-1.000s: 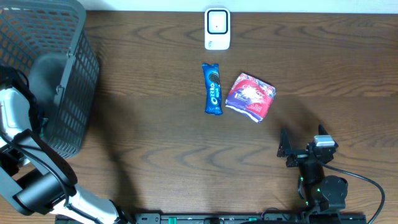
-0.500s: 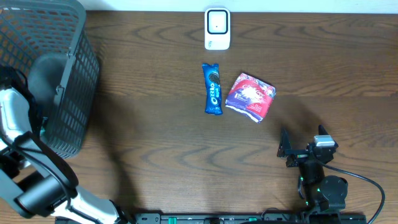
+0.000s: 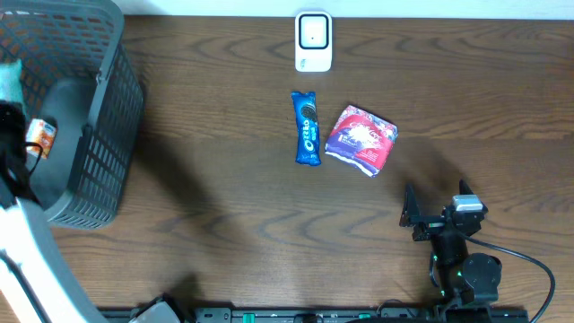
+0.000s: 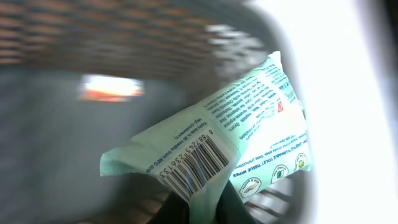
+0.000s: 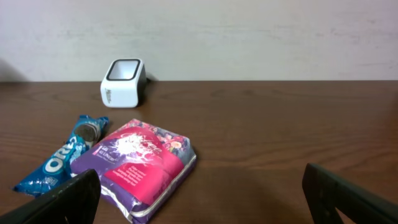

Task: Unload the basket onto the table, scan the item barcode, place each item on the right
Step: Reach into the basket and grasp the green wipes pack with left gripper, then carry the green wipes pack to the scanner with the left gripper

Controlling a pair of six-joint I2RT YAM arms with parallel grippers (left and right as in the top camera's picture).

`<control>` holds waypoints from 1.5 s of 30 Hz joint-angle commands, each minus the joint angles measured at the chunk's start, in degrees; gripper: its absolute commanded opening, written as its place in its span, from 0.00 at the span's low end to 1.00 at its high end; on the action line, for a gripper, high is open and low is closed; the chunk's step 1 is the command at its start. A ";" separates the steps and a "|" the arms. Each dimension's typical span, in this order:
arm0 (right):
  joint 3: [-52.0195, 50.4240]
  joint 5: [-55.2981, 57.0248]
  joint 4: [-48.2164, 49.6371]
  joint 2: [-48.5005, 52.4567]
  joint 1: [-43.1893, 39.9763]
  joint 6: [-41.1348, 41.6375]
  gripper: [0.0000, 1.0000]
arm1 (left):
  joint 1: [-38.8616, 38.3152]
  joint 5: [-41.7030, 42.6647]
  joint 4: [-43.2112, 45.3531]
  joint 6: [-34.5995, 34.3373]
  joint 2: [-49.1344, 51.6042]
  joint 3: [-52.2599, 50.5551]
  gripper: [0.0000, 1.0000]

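Note:
A mint-green pack of tissue wipes [image 4: 239, 134] hangs over the grey basket [image 4: 124, 37], its barcode [image 4: 193, 165] facing the left wrist camera. My left gripper [image 4: 208, 208] is shut on the pack's lower edge, with dark fingers [image 4: 235, 202] on either side of it. Overhead, the pack [image 3: 8, 76] shows as a pale green patch at the far left edge. The white scanner [image 3: 313, 40] stands at the table's back middle. My right gripper [image 3: 430, 215] stands open near the front right, with nothing between its fingers [image 5: 62, 196].
A blue Oreo pack [image 3: 307, 127] and a purple packet [image 3: 360, 139] lie side by side in front of the scanner. An orange item [image 3: 40, 135] lies in the basket [image 3: 99, 63], which fills the back left corner.
My left gripper has shut on the wipes pack and risen with it above the basket. The left arm has swung aside, uncovering the orange item. The right arm has not moved.

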 commanded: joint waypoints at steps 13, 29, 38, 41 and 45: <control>-0.09 0.04 -0.26 -0.26 -0.52 0.74 0.99 | -29.31 21.42 14.95 6.40 -6.82 0.42 0.07; -0.09 0.07 -0.26 -0.26 -0.50 0.74 0.99 | -56.76 -9.57 12.04 15.85 16.33 0.42 0.07; -0.09 0.04 -0.26 -0.26 -0.52 0.74 0.99 | -57.90 -17.88 1.07 8.31 25.22 0.39 0.07; -0.09 0.04 -0.26 -0.26 -0.52 0.74 0.99 | -60.00 -17.88 -0.20 7.82 30.45 0.39 0.07; -0.09 0.04 -0.26 -0.26 -0.52 0.74 0.99 | -62.51 -18.27 0.35 6.03 35.39 0.39 0.07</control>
